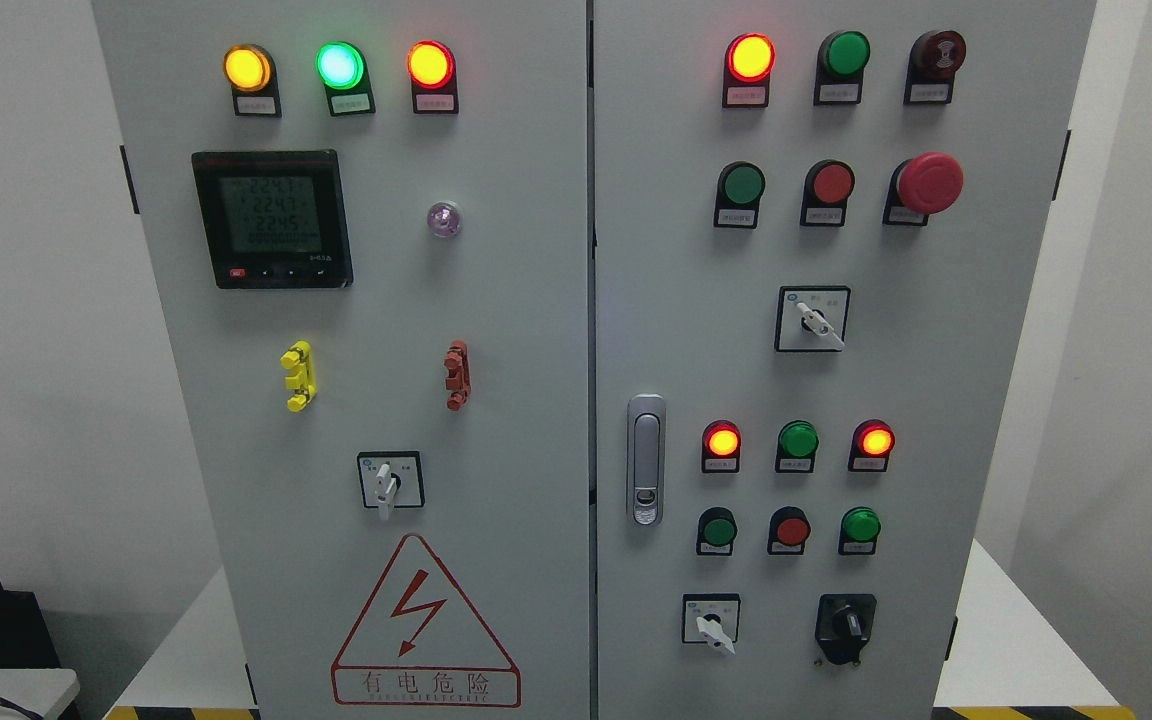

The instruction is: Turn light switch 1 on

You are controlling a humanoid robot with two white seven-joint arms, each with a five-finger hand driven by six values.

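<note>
No robot body parts visible.

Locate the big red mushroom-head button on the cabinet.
In the head view, the mushroom-head button sits upper right on the right door, right of a red button, below the buzzer.

A grey metal two-door control cabinet (536,300) filled the view. Near its top left corner glowed amber (247,68), green (340,65) and red (430,64) round lamps.

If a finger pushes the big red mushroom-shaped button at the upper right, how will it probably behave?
The big red mushroom-shaped button looks rigid and fixed to the grey metal cabinet door, so it would probably only press inward. Its smooth domed cap may let an off-centre finger slip.
</note>
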